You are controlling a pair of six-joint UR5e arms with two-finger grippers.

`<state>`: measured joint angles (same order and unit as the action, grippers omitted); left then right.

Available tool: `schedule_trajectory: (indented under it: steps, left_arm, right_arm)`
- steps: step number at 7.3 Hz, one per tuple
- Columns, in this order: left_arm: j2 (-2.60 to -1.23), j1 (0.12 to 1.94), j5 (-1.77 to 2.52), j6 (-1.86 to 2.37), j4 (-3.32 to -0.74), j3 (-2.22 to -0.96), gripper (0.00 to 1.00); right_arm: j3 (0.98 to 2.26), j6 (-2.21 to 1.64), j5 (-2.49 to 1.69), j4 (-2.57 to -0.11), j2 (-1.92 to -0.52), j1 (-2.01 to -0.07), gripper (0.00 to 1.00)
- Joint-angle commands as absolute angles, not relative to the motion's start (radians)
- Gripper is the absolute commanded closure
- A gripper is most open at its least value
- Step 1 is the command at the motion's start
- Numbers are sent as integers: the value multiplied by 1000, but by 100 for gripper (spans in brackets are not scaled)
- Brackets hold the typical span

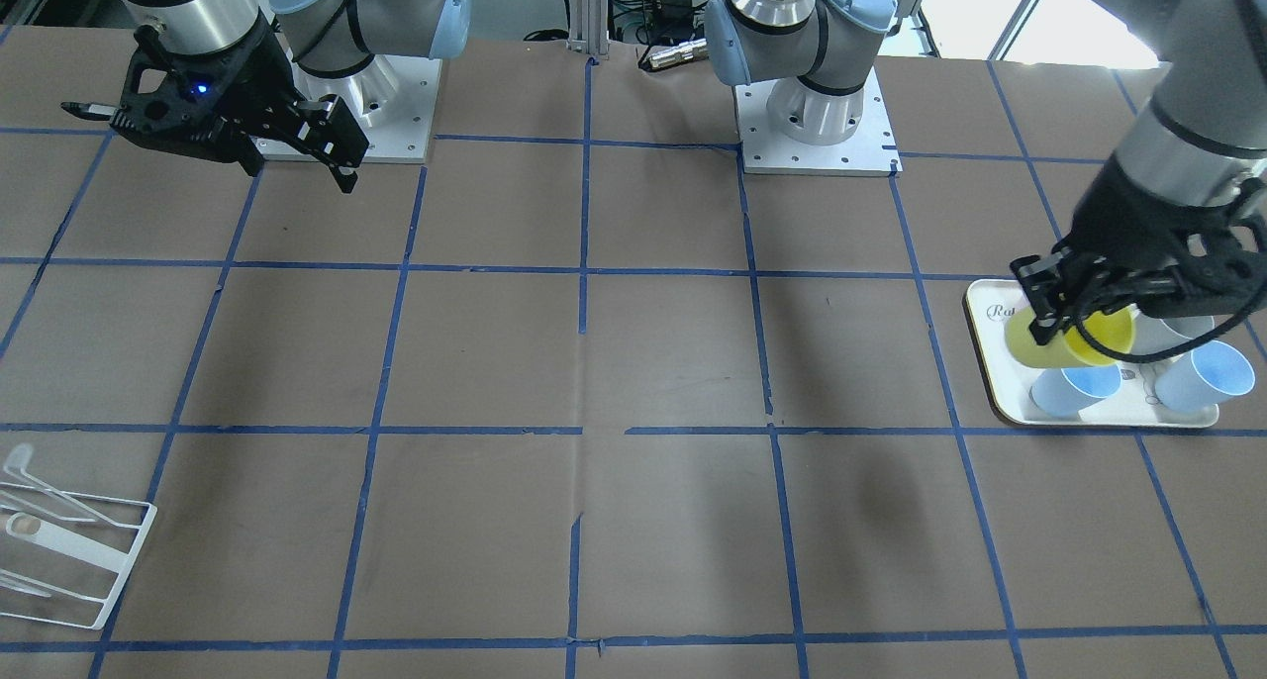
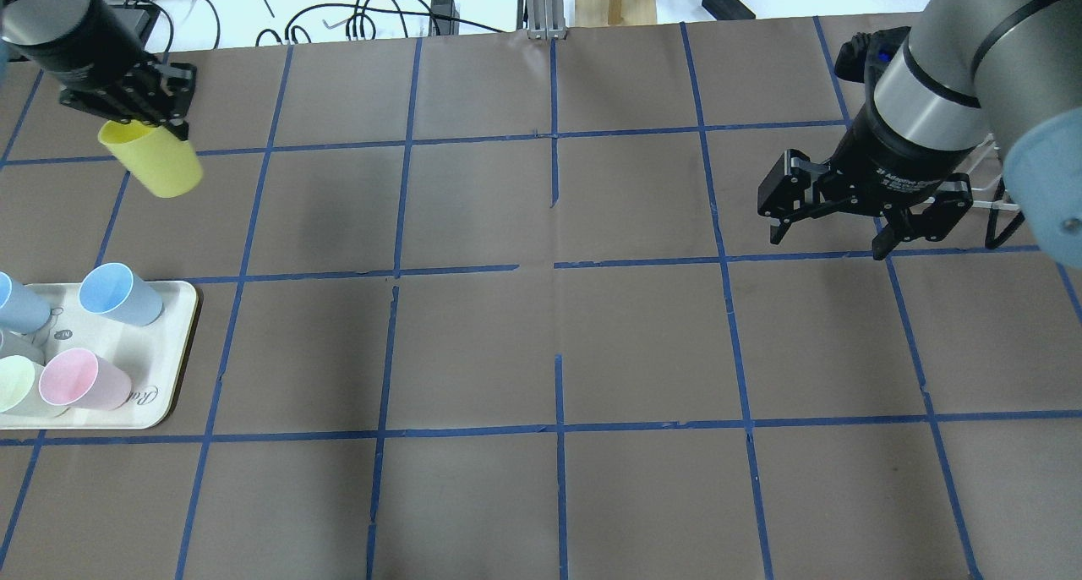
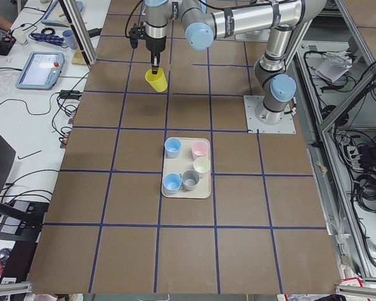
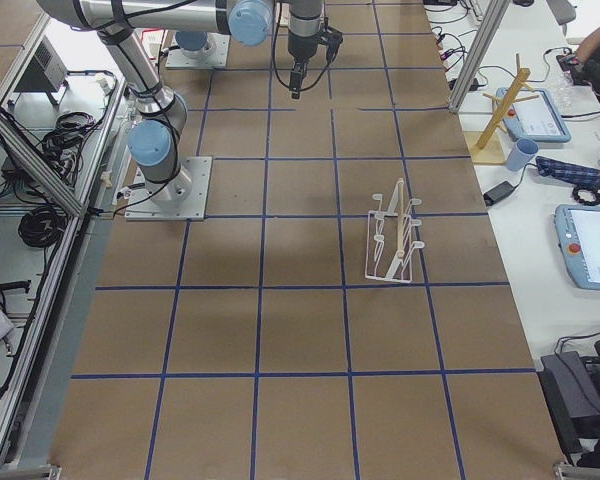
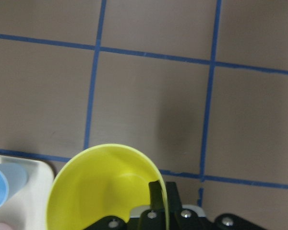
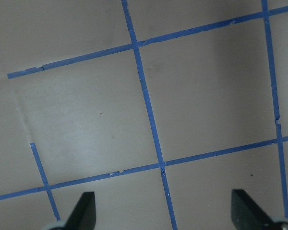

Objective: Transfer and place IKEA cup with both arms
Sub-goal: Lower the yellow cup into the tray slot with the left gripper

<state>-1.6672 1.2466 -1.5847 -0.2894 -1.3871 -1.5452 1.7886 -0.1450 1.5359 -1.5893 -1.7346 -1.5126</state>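
The bright yellow IKEA cup (image 2: pixel 161 164) hangs tilted in the air, held by its rim in my left gripper (image 2: pixel 139 111), which is shut on it. In the left wrist view one finger (image 5: pixel 158 191) sits inside the cup (image 5: pixel 101 187) against its wall. The cup also shows in the front view (image 1: pixel 1059 347) and in the left view (image 3: pixel 156 80), lifted off the tray. My right gripper (image 2: pixel 827 243) is open and empty above the bare table on the right; it also shows in the front view (image 1: pixel 213 149) and the right wrist view (image 6: pixel 165 211).
A white tray (image 2: pixel 165 394) at the left holds pastel cups: light blue (image 2: pixel 118 292), pink (image 2: pixel 84 379), pale cream (image 2: pixel 21 385), grey (image 3: pixel 189 180). A white wire rack (image 1: pixel 74 550) lies on the right arm's side (image 4: pixel 392 240). Blue tape lines grid the brown table.
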Motion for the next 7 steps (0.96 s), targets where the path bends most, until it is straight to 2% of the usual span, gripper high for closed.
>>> schedule_trajectory:
  steps: [1, 3, 4, 7]
  left_arm:
    - [-1678, 1024, -1572, -620, -1427, -1548, 100]
    - [-1750, 821, -1455, -877, -1367, -1543, 100]
    - [-1805, 789, -1427, -979, -1253, -1557, 100]
    - [-1910, 739, -1373, -965, -1120, -1620, 100]
  right_arm:
    - [1790, -110, 1528, -1598, -1752, -1509, 0]
    - [1779, -112, 1537, -1592, -1756, -1519, 0]
    - [1782, -112, 1536, -1592, -1767, -1519, 0]
    - [1790, -115, 1540, -1594, -1769, -1519, 0]
